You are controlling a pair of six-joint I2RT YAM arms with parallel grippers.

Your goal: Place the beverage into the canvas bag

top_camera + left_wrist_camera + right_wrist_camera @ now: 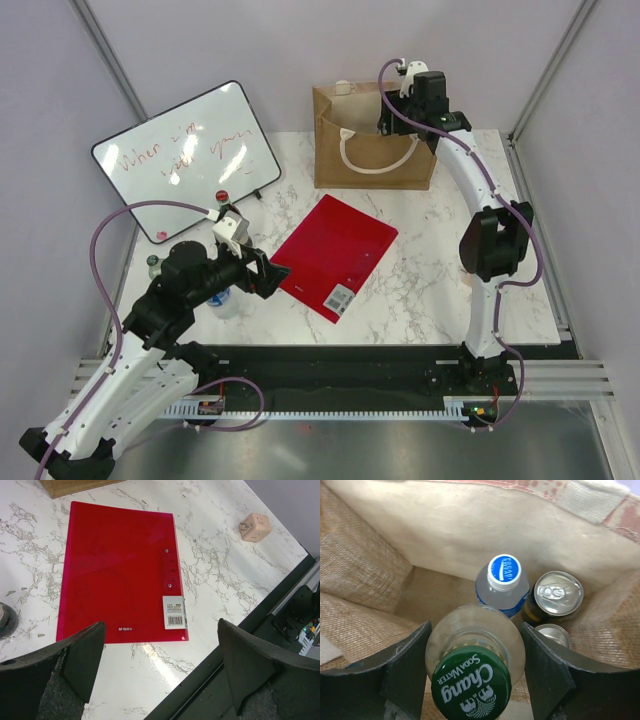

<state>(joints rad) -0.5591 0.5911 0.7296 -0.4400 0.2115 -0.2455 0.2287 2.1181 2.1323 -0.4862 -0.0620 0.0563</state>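
Observation:
The canvas bag [372, 140] stands at the back of the table, tan with white loop handles. My right gripper [402, 122] reaches down into its mouth. In the right wrist view the right gripper [476, 630] is shut on a clear glass soda water bottle [472, 680] with a green cap, held upright inside the bag [470, 525]. Below it stand a blue-capped water bottle [502, 575] and two cans [558, 594]. My left gripper [270, 272] is open and empty, raised over the table's left side; it also shows in the left wrist view [160, 630].
A red folder [335, 255] lies mid-table, just ahead of the left gripper, and shows in the left wrist view [120, 570]. A whiteboard [185, 160] leans at the back left. A clear bottle [225, 300] sits under the left arm. A pink cube [255, 527] lies beyond the folder.

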